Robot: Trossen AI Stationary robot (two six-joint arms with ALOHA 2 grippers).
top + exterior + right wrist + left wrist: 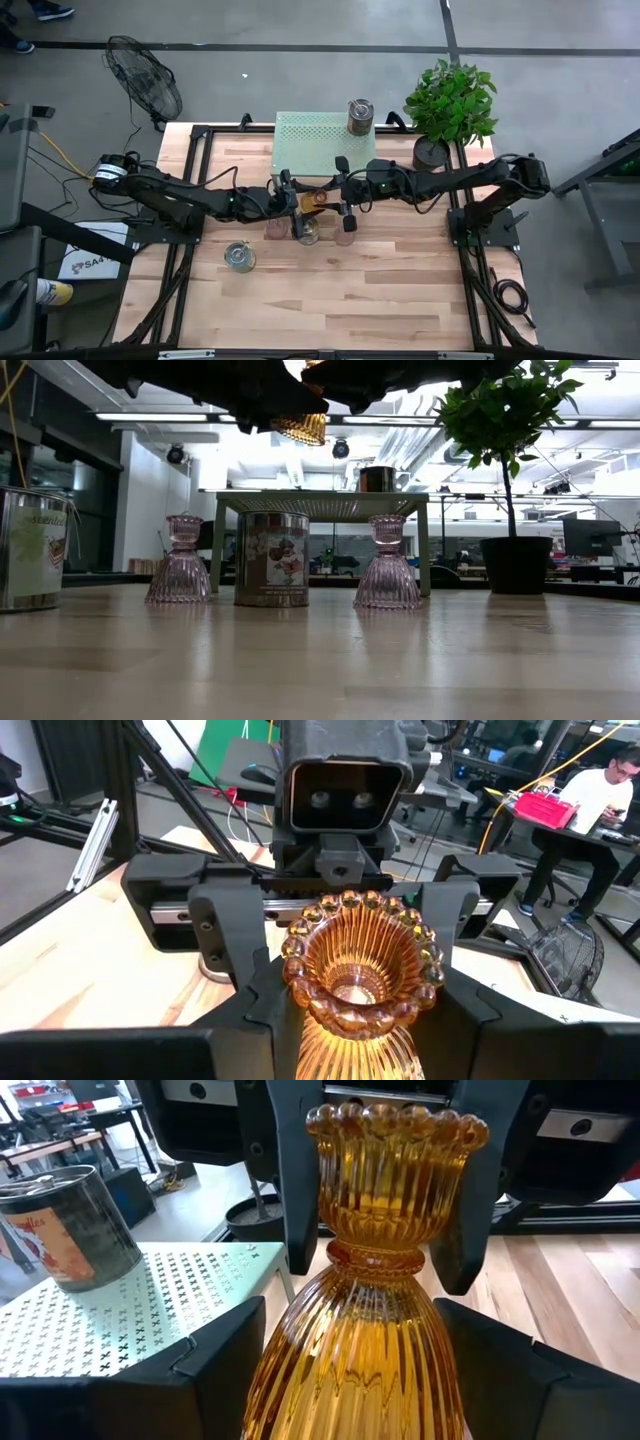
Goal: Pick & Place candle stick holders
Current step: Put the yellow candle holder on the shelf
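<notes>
Left wrist view: the left gripper (350, 1350) is closed partway, its dark fingers (215, 1370) pressed against the flared lower half of the ribbed amber-orange glass candle holder (385, 1280). The right gripper (360, 1010) faces it from the other side, also partly closed, clamping the same holder around its beaded cup. The holder hangs in the air between the two arms, above the middle of the pale wooden table (400, 290), in what looks like a handover.

Directly below, two pale pink ribbed glass holders (181, 560) (387, 562) stand on the table with a squat silvery metal cylinder between them. A second silvery cylinder (239, 257) stands nearer, to the left. A third silvery cylinder (360, 116) sits on the far right corner of the pale green perforated stand (300, 150).

If the stand is the goal, no holder looks placed and one is in transit. The two on the table remain to be picked up, so the job seems to be in its early part.
</notes>
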